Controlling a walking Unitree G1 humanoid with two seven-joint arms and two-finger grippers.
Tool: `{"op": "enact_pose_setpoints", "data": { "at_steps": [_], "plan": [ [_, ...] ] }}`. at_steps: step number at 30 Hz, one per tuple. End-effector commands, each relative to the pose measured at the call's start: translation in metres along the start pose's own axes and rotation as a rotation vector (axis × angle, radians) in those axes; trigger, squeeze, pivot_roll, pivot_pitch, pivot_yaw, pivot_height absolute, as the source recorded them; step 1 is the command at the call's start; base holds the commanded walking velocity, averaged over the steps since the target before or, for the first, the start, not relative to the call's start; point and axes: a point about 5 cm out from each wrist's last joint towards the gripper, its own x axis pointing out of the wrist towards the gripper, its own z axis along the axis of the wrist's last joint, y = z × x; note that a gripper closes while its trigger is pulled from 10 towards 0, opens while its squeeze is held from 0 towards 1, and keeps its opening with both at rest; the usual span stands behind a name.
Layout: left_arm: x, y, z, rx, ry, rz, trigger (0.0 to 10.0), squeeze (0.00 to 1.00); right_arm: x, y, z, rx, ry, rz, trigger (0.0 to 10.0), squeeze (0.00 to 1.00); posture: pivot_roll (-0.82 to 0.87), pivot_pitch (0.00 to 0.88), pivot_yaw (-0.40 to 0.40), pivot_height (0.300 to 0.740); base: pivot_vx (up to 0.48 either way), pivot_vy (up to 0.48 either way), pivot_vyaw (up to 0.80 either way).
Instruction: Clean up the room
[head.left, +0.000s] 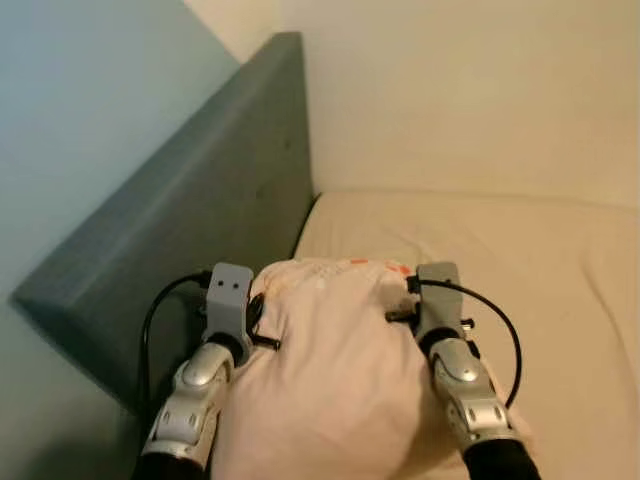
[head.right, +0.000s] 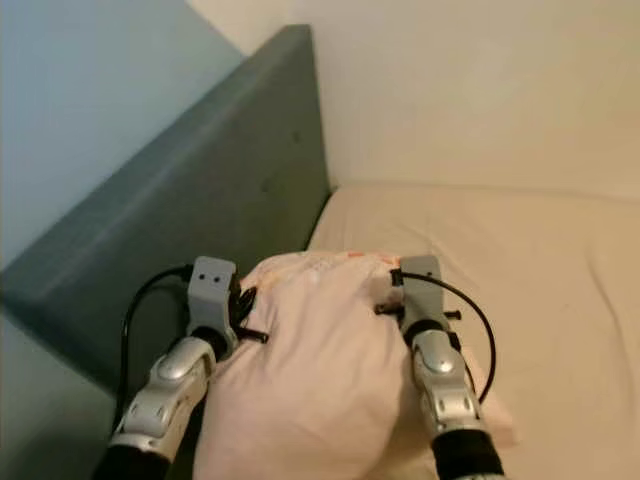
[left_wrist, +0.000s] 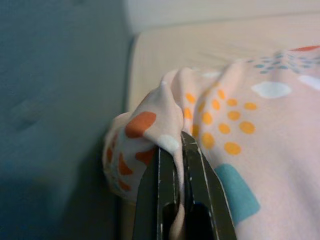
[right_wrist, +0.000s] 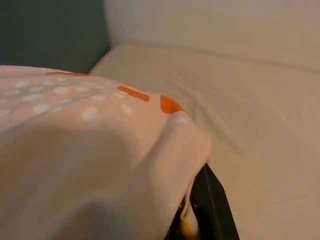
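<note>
While both arms reach forward over the bed, a pale pink fabric pillow with orange, white and teal spots (head.left: 335, 370) sits between them, held off the cream sheeted mattress (head.left: 560, 270) at its near end. Left gripper (left_wrist: 181, 150): fingers closed tight on a bunched corner of the pillow cover, cloth pinched between the two black fingers (left_wrist: 200, 190) and spilling over their tips. Right gripper (right_wrist: 192, 200): one black finger (right_wrist: 212, 210) visible under the pillow's other edge, fabric draped over it, looks clamped on the cloth too, though most of the pincer is buried under the pillow. In the head views the grey wrist blocks sit either side of the pillow's far end, left one (head.left: 229, 295) just beside the dark grey-green upholstered headboard (head.left: 200, 210), right one (head.left: 437, 290) over the open mattress. Pillow lies near the headboard side of the bed, its far edge short of the corner where the headboard meets the cream wall (head.left: 470, 90). Black cables loop off both wrists. Pale blue-grey wall (head.left: 80, 110) runs behind the headboard.
</note>
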Motion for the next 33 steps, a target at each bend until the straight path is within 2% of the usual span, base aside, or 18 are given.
{"op": "enact_pose_setpoints", "data": {
  "at_steps": [1, 33],
  "plan": [
    [0.0, 0.0013, 0.0101, 0.006, -0.058, -0.003, 10.0, 0.0, 0.0019, 0.0138, 0.0084, 0.013, -0.036, 0.045, 10.0, 0.0, -0.09, 0.078, 0.072, 0.739, 0.0, 0.0, 0.0],
    [0.0003, -0.0012, 0.0049, 0.03, -0.016, -0.048, 10.0, 0.0, 0.0004, 0.0162, 0.0048, 0.062, -0.014, 0.031, 10.0, 0.0, -0.09, 0.079, 0.083, 0.739, 0.0, 0.0, 0.0]
  ]
}}
